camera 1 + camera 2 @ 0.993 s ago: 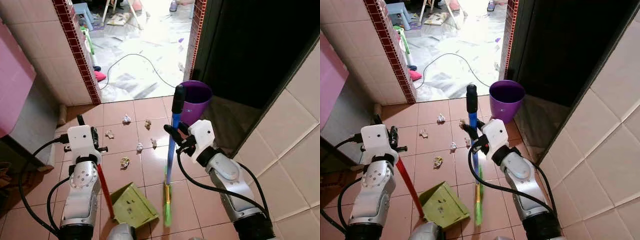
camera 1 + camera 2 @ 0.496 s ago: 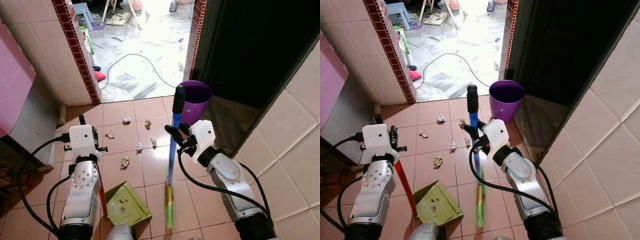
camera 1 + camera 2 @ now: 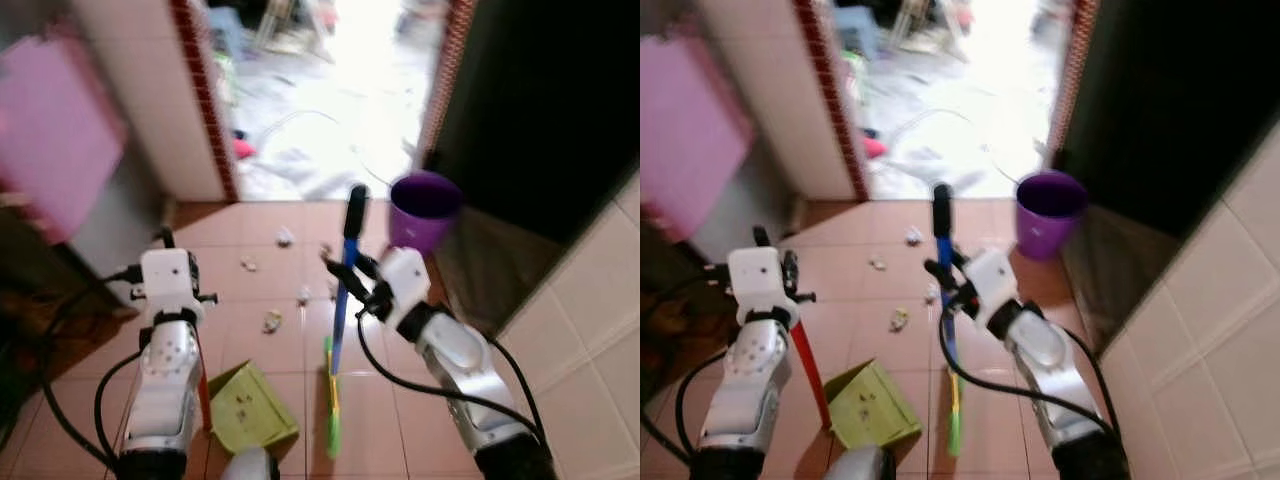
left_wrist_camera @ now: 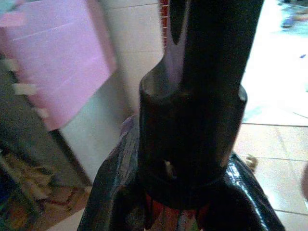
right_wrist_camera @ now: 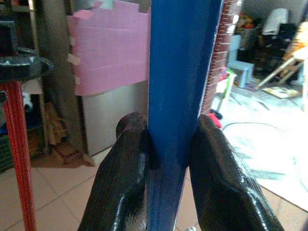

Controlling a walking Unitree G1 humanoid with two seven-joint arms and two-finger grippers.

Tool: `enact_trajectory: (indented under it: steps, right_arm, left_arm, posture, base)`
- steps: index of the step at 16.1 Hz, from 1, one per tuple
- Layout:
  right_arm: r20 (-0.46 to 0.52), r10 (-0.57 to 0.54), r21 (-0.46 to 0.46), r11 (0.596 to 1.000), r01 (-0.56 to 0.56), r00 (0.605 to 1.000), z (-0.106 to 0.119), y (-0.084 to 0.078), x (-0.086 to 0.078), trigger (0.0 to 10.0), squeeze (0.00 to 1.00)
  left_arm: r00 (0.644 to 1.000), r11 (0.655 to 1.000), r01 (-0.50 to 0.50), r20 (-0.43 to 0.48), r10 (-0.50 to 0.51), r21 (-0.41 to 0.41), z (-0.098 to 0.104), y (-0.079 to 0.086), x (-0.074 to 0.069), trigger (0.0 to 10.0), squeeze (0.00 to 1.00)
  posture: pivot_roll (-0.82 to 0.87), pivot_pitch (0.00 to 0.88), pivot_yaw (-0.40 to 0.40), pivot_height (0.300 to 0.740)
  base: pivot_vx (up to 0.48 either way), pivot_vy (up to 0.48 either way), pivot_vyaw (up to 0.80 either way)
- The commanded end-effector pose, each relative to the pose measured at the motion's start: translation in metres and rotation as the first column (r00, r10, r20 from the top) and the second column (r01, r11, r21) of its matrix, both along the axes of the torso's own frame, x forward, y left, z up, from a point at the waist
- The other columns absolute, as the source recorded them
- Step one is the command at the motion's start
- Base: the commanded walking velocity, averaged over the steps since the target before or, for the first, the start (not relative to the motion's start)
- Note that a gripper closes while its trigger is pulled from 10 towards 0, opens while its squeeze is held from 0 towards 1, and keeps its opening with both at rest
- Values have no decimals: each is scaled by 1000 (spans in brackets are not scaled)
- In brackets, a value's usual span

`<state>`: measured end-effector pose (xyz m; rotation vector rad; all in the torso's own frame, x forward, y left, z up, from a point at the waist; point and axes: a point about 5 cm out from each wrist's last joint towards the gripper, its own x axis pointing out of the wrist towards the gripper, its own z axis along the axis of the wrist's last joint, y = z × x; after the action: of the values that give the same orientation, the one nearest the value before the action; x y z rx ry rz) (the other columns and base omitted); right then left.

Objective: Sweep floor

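Broom (image 3: 337, 330): upright, blue handle pinched between right gripper (image 5: 166, 144) fingers.
Dustpan (image 3: 247, 411): green, on floor, its red handle (image 3: 808, 372) clamped by left gripper (image 4: 185, 211).
Scraps (image 3: 271, 321): scattered ahead.

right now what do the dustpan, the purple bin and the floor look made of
The dustpan looks like matte green plastic: flat colour, thin folded walls. The purple bin seems to be smooth moulded plastic with an even rim, though blur hides detail. The floor appears to be glazed terracotta-coloured tile, with grout lines and a faint sheen.
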<state>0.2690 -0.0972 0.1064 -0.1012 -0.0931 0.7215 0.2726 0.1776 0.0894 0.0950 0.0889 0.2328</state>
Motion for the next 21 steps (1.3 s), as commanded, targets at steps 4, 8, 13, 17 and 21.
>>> enact_trajectory:
  steps: [4, 8, 13, 17, 21]
  right_arm:
    - [94, -4, 26, 1000, 1, 996, 19, 5, 6, 10000, 0]
    - [112, -4, 45, 999, -1, 994, 24, 6, 5, 10000, 0]
    - [119, 16, 48, 999, -22, 993, 25, 7, 3, 10000, 0]
    - [129, 26, 43, 999, -32, 991, 26, 8, 3, 10000, 0]
    - [133, 30, 37, 999, -36, 991, 26, 7, 3, 10000, 0]
  left_arm:
    - [999, 1000, -2, 38, 2, -10, 7, 1, 2, 10000, 0]
    - [998, 1000, 18, 65, -18, -1, 10, 0, 2, 10000, 0]
    - [997, 1000, 30, 77, -29, -9, 12, 0, 2, 10000, 0]
    - [996, 999, 35, 80, -34, -14, 12, 0, 2, 10000, 0]
    - [996, 999, 37, 80, -35, -17, 12, -1, 2, 10000, 0]
  posture:
    - [-106, 0, 20, 740]
    - [-110, 0, 20, 740]
    - [-109, 0, 22, 740]
    - [-109, 0, 20, 740]
    - [-110, 0, 18, 740]
  base:
    - [0, 0, 300]
    - [0, 0, 0]
    - [244, 0, 0]
    - [351, 0, 0]
    - [386, 0, 0]
